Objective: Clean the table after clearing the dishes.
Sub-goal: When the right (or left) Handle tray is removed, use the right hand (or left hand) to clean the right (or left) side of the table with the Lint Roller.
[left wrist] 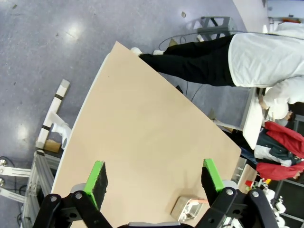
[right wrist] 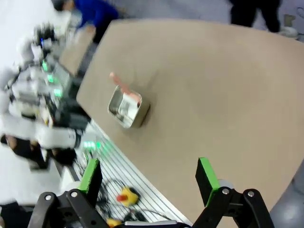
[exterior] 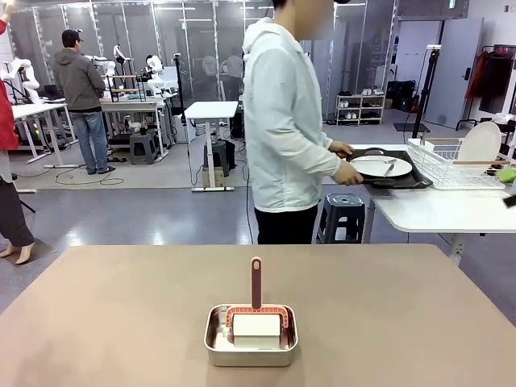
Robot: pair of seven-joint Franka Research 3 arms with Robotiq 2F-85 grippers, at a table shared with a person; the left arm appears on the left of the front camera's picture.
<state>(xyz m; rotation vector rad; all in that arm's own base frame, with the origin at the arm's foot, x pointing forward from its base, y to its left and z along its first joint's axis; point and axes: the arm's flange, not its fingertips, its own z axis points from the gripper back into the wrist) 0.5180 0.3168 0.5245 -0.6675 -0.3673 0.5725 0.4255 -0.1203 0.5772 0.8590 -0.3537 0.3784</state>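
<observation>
The tan worktop [exterior: 121, 306] is bare except for a square steel pan [exterior: 250, 357] near the robot's edge, about midway across. The dishes are already off it: at the far side a person's hands [exterior: 348, 173] hold a dark tray [exterior: 403, 182] carrying a white plate [exterior: 379, 167] with cutlery, at the smaller white worktop [exterior: 435, 214] beside a wire rack [exterior: 448, 168], where another white plate [exterior: 480, 145] stands upright.

In the pan lies a scrubber: a white pad [exterior: 256, 326] under a reddish frame, with its handle [exterior: 256, 282] rising over the pan's far rim toward the person. The left gripper [left wrist: 153, 164] hangs above the worktop with its jaws spread and nothing between them, the pan low in its view. The right gripper [right wrist: 148, 164] is also spread and empty, with the pan well ahead of it.

Clearing looks nearly done, so wiping comes next. To do it well, take the scrubber by the handle, not the pad. Line the fingers across the handle's width, grip low near the frame for control, and lift straight up so the pan does not drag. Then wipe in overlapping passes, pad flat on the surface.
</observation>
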